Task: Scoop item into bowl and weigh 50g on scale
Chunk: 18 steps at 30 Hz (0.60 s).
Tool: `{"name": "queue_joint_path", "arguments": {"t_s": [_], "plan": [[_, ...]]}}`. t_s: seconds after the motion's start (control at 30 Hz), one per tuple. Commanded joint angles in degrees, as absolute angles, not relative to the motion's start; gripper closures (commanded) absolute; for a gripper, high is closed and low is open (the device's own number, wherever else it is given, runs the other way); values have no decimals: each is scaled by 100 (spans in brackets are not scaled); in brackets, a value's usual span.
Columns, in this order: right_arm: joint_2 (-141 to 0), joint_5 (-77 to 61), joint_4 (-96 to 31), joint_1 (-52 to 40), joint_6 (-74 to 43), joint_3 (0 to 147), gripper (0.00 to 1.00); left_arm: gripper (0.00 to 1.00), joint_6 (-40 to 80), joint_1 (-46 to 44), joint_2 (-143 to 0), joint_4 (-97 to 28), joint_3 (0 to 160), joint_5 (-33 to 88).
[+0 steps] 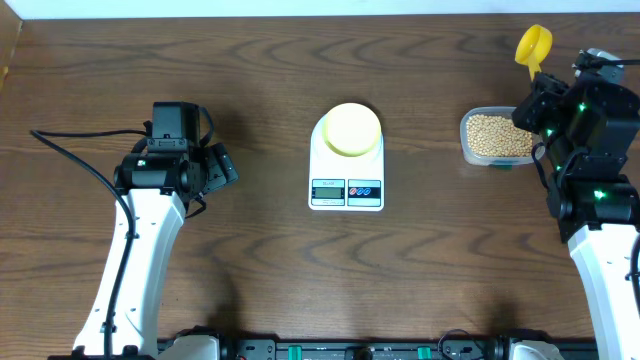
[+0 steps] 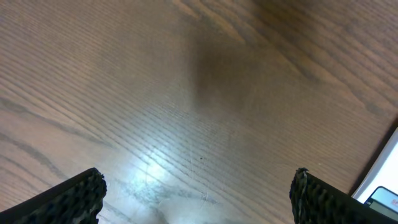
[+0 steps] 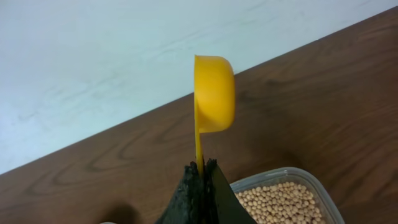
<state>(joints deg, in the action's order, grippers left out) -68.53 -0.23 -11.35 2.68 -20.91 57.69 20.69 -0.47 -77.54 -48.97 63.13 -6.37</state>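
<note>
Right end effector (image 3: 202, 171) clenched on scoop (image 3: 214, 93) handle, scoop upright, cup edge-on. Beans (image 3: 280, 202) in tub (image 3: 323, 186) just beneath; right arm nearest. Left end effector (image 2: 199, 190) released, idle. Bowl (image 1: 352, 128) on scale (image 1: 346, 190).

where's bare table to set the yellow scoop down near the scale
Bare wood lies between the white digital scale and the clear rectangular plastic tub, and another patch between the scale and the open left gripper. The far right is crowded: tub, right gripper shut on the yellow plastic measuring scoop.
</note>
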Motion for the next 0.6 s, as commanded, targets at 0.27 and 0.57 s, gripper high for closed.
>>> {"name": "queue_joint_path", "arguments": {"t_s": [0.27, 0.57], "plan": [[-6864, -163, -1306, 290, -1966, 5833, 99, 4, 1597, -91, -7826, -4884, 6311, 1896], [-6864, -464, -1334, 290, -1964, 5833, 99, 4, 1492, -1057, -8136, -4357, 6023, 1778]]}}
